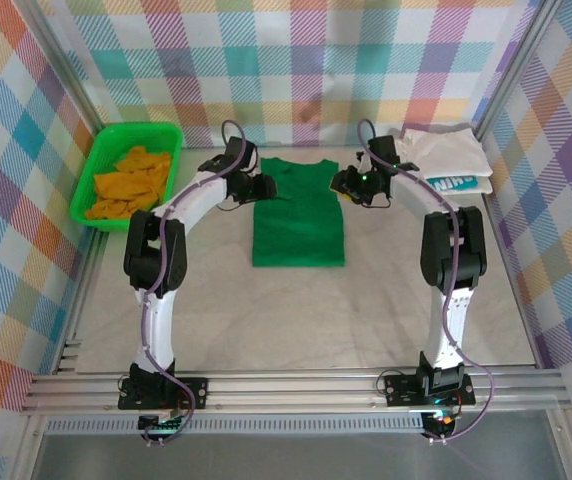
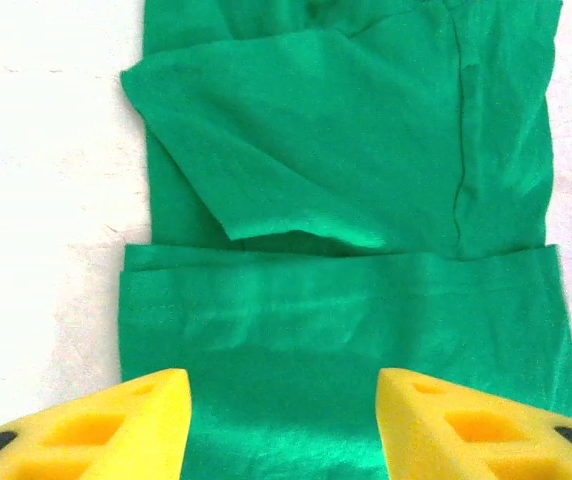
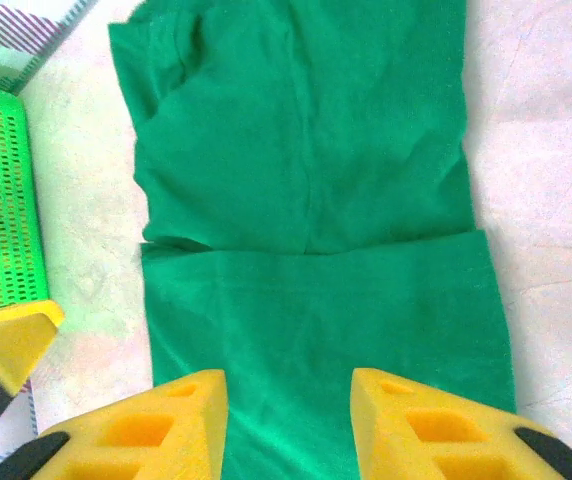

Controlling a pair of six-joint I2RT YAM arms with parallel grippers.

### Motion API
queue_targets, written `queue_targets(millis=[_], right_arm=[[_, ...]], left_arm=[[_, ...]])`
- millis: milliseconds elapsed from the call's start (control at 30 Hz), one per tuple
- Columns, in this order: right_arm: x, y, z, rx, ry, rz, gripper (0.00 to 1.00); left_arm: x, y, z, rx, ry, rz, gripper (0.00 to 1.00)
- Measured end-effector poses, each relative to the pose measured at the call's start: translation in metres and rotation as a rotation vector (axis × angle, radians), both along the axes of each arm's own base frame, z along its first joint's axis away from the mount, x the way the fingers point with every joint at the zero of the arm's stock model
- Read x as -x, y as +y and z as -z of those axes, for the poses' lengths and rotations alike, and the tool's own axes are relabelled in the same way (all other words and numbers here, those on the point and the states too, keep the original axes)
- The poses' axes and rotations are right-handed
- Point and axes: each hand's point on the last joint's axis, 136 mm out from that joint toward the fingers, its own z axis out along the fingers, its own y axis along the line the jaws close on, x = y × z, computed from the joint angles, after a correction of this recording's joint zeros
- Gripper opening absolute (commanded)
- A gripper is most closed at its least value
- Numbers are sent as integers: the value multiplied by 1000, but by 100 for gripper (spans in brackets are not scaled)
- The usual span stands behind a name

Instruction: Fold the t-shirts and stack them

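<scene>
A dark green t-shirt [image 1: 298, 215] lies flat mid-table, folded into a long rectangle with its sleeves turned in. My left gripper [image 1: 256, 187] hovers at the shirt's far left edge, and in the left wrist view it [image 2: 284, 420] stands open over the green cloth [image 2: 346, 180] with nothing between its yellow fingers [image 2: 116, 430]. My right gripper [image 1: 344, 183] hangs at the far right edge. It [image 3: 289, 420] is open too, above the shirt [image 3: 306, 150]. An orange t-shirt [image 1: 126, 180] lies crumpled in the basket. A white t-shirt [image 1: 446, 150] rests on a teal one [image 1: 458, 184] at the back right.
The bright green plastic basket [image 1: 141, 127] stands at the back left, and its perforated wall [image 3: 1, 210] shows in the right wrist view. Plaid walls close in the table on three sides. Bare tabletop [image 1: 296, 320] stretches in front of the shirt.
</scene>
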Motion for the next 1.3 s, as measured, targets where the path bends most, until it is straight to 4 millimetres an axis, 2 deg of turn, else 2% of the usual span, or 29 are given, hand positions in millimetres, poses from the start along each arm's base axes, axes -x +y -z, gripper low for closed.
queue_targets(millis=[67,133,200,333,433,533,733,900,1100,1233,1300], right_arm=[[7,-4,-7,0,-17,0,33],[27,-10,-10,4,-18,-2,29],[51,-13,-11,1,-17,-13,16],[96,-2,0,-1,-13,-70,0],[122,10,25,-3,32,-113,0],[142,20,46,-3,80,-146,0],[155,29,70,-13,104,-163,0],[173,24,106,-7,166,-158,0],[180,23,106,-36,127,-150,0],[205,19,105,-21,149,-150,0],[220,13,104,-6,178,-142,0]], left_arm=[[16,2,3,-7,-1,2,54],[39,6,5,-12,8,7,49],[62,3,3,-4,3,27,46],[97,-19,5,32,-28,96,36],[115,-31,27,53,-4,130,31],[129,-28,51,68,36,123,28],[150,-20,84,103,82,78,26],[150,-21,86,152,46,58,24],[161,-19,85,194,15,40,24],[186,-20,85,191,57,43,24],[202,-20,84,181,89,46,28]])
